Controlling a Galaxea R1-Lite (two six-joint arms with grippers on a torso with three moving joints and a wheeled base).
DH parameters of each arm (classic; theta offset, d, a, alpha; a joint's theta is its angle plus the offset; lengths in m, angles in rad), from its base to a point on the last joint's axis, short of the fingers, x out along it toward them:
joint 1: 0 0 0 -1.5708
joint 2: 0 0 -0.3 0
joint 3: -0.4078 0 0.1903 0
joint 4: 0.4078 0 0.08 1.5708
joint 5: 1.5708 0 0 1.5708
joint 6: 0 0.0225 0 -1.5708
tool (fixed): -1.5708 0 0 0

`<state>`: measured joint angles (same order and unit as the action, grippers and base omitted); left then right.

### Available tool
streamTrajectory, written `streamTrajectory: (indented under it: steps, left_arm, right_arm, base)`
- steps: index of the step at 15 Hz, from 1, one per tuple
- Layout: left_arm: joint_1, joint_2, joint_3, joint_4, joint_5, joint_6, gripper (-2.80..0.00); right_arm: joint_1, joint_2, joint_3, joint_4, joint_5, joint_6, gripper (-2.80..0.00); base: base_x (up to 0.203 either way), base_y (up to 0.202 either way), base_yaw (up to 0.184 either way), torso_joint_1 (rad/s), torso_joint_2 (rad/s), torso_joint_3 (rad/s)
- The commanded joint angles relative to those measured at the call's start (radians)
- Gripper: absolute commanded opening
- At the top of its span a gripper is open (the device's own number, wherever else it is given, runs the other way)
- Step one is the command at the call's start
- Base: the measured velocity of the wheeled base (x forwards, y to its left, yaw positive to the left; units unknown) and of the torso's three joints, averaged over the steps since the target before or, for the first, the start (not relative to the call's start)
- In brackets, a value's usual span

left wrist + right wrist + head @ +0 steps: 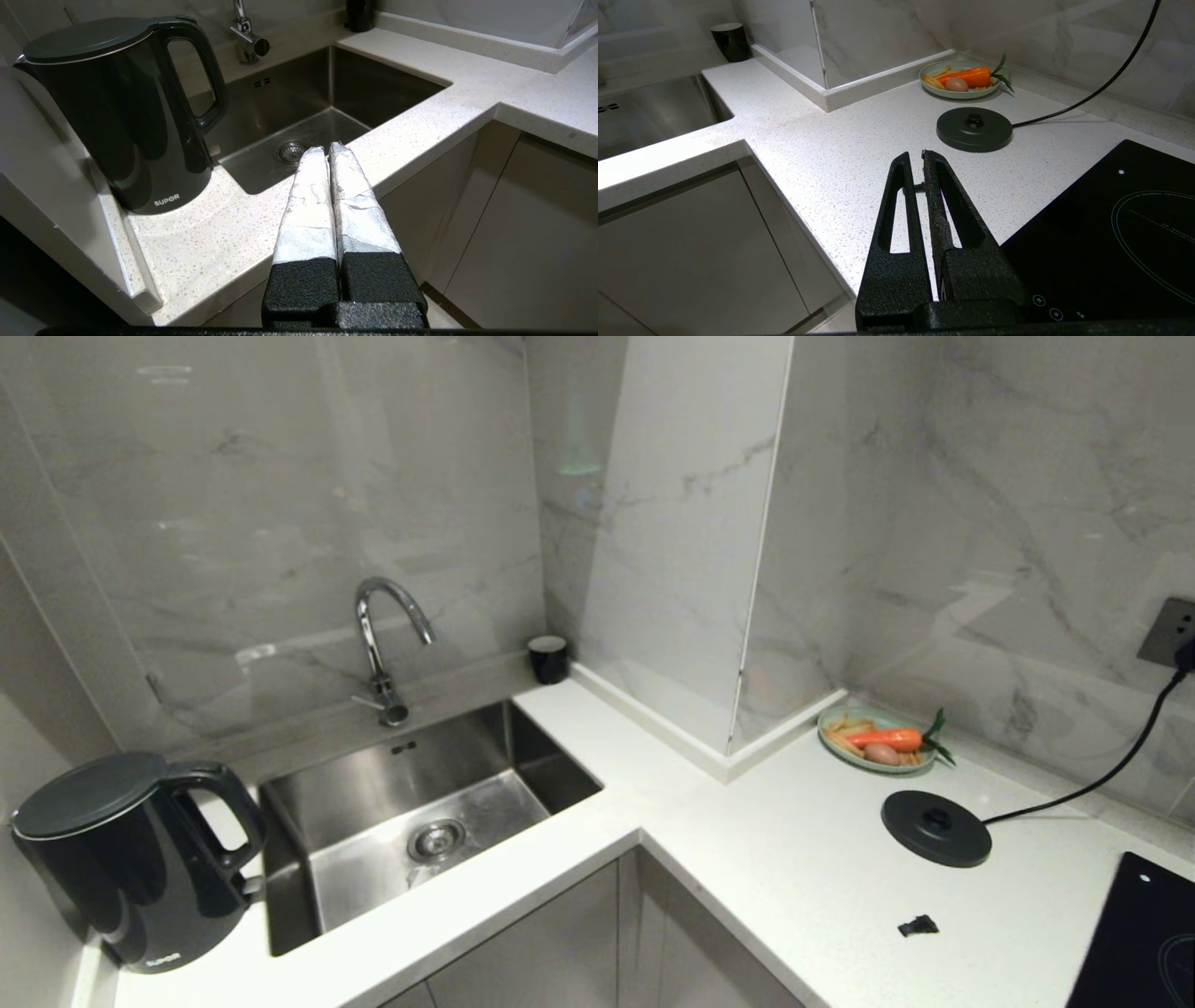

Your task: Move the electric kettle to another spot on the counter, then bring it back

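Left hand (327,148) is closed and empty, kettle (126,116) off to its side on the bench (210,233), so I'd open wide and hook that handle (205,79) squarely.

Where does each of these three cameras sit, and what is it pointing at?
Head: up high, looking down on the counter corner; no arm shows.
Left wrist: behind the shut left gripper, facing the electric kettle and sink.
Right wrist: behind the shut right gripper, facing the base disc and plate.
Both wrist views share the sink.
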<state>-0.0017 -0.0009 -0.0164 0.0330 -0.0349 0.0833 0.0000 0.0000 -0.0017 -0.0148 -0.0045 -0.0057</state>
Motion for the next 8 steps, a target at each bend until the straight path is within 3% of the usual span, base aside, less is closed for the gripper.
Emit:
streamTrajectory:
  steps: [1,4,8]
  left_arm:
    - [0.000,0.004,0.001,-0.001,0.006,-0.019,-2.80]
    - [-0.001,0.004,0.001,-0.002,0.022,-0.066,-2.80]
    - [0.000,0.004,0.001,-0.004,0.032,-0.065,-2.80]
  right_arm:
    - [0.000,0.000,0.000,-0.001,0.000,-0.002,-2.80]
    - [0.000,0.000,0.000,-0.001,0.000,-0.004,-2.80]
    - [0.000,0.000,0.000,-0.001,0.001,-0.005,-2.80]
  base:
    - [0.000,0.000,0.000,0.000,0.00,0.000]
    - [0.000,0.000,0.000,0.000,0.00,0.000]
    - [0.000,0.000,0.000,0.000,0.00,0.000]
